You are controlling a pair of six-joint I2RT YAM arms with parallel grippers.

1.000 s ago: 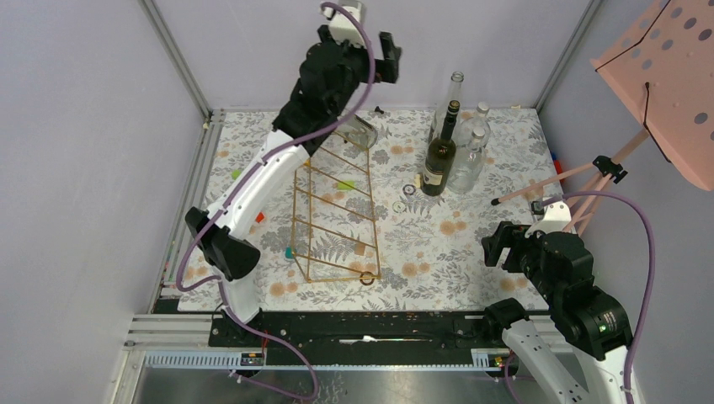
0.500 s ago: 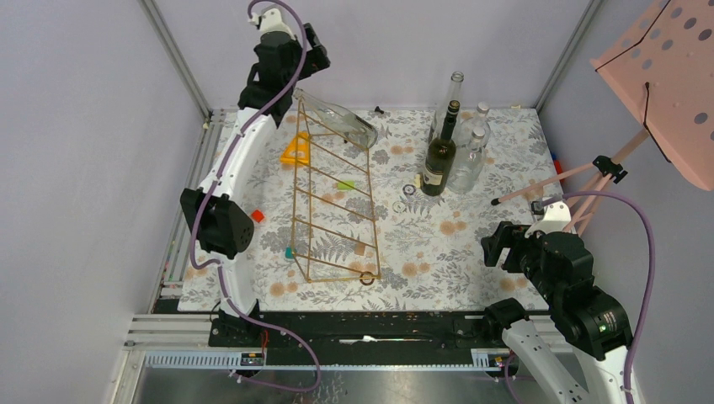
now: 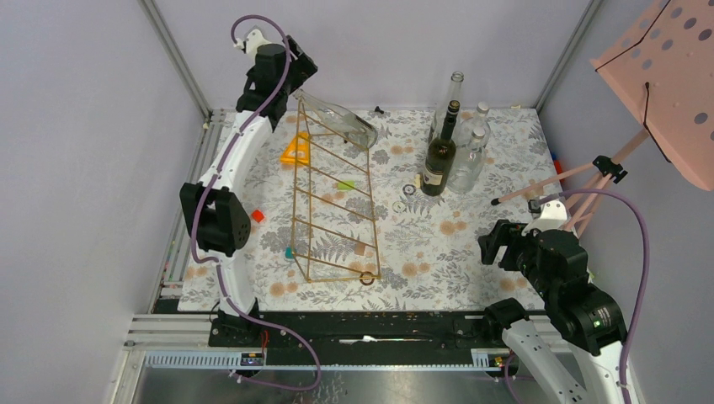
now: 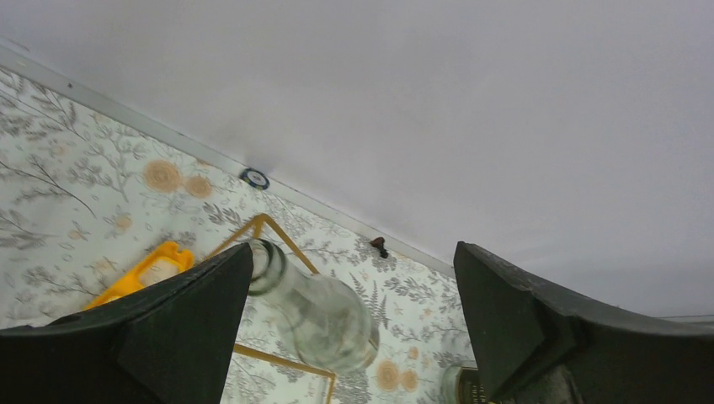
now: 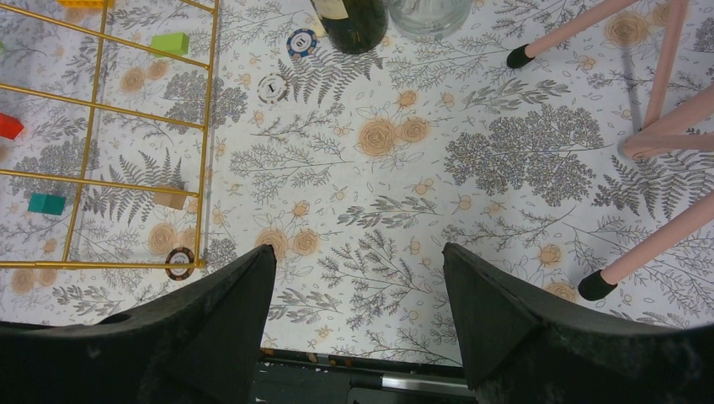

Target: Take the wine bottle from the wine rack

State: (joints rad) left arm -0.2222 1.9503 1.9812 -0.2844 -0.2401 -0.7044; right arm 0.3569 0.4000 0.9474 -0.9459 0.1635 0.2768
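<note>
I am hovering the left gripper (image 4: 352, 252) at the far left corner, its jaws spread wide and holding nothing, just above and behind the mouth of the wine bottle (image 3: 337, 120). The bottle is lying across the top of the wine rack (image 3: 335, 202), at the rack's far end. Its long axis is running diagonally: the open mouth is pointing to the far left, toward my gripper, and the base is pointing right and slightly nearer. I cannot tell how steeply it is sloping. To do this step well, I am judging that I should bring the jaws down so they straddle the neck or shoulder squarely across that axis, not at an angle, since clear glass looks slick and could twist out. Then I should be closing firmly and lifting up and away from the wires rather than dragging along them, because the thin frame looks light and might tip or slide. The right gripper (image 5: 360, 252) is waiting over the near right of the table, jaws also wide and empty.
</note>
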